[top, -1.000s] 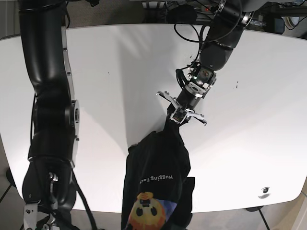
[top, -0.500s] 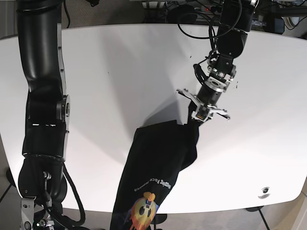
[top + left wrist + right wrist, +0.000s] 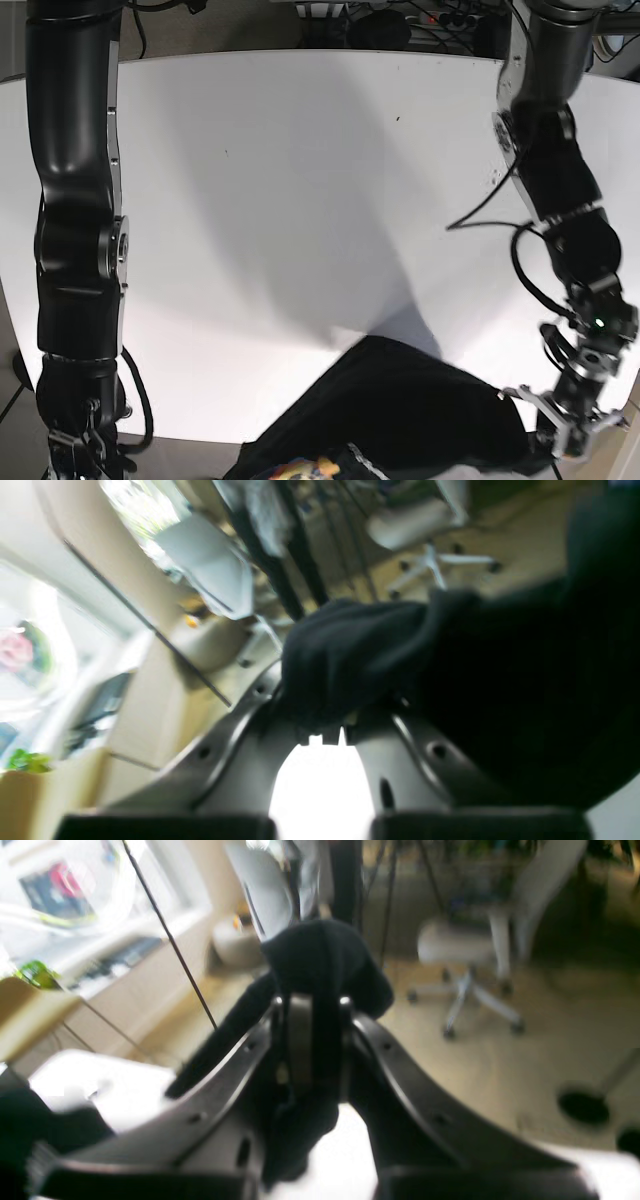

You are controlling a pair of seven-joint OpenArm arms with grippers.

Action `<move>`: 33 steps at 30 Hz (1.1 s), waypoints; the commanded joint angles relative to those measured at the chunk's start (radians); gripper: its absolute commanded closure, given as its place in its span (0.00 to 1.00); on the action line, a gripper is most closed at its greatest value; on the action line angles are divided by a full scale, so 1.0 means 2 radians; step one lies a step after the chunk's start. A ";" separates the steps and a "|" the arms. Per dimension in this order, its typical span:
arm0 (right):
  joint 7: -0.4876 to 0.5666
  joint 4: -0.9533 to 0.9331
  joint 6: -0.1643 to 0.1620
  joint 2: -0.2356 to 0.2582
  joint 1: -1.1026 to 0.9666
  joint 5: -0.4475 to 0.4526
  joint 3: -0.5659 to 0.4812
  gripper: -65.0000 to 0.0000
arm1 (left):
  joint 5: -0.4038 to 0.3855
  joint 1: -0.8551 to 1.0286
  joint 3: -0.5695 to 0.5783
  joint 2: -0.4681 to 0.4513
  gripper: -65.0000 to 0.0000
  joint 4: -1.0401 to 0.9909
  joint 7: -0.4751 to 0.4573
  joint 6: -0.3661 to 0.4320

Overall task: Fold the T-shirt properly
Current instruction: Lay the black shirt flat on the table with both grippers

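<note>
The black T-shirt (image 3: 400, 405) with a yellow print hangs spread over the table's front edge. My left gripper (image 3: 562, 430) is at the front right corner, shut on one edge of the T-shirt. In the left wrist view the gripper (image 3: 330, 732) pinches a bunched black fold of the shirt (image 3: 360, 650). In the right wrist view my right gripper (image 3: 312, 1002) is shut on another black fold of the shirt (image 3: 320, 955), held up off the table. In the base view the right gripper is below the frame's bottom left.
The white table (image 3: 280, 200) fills the base view. The right arm (image 3: 75, 250) runs down the left side, the left arm (image 3: 550, 180) down the right side. Office chairs and floor show behind the grippers in both wrist views.
My left gripper has swung from the table's middle to the front right corner, pulling the shirt with it. The shirt now spreads wider along the front edge. The right arm has sunk lower.
</note>
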 commanded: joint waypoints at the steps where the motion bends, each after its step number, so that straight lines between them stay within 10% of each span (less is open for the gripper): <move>1: 0.022 0.011 -0.012 0.011 0.031 0.010 0.016 0.97 | -0.006 -0.025 -0.002 -0.019 1.00 -0.004 0.002 0.000; 16: -0.113 0.393 -0.016 -0.010 -0.409 0.009 0.180 0.97 | -0.007 0.266 -0.049 -0.002 1.00 0.086 0.005 -0.027; 33: -0.110 0.496 -0.009 -0.052 -0.713 0.011 0.263 0.97 | -0.003 0.529 -0.122 0.041 1.00 0.185 0.006 -0.055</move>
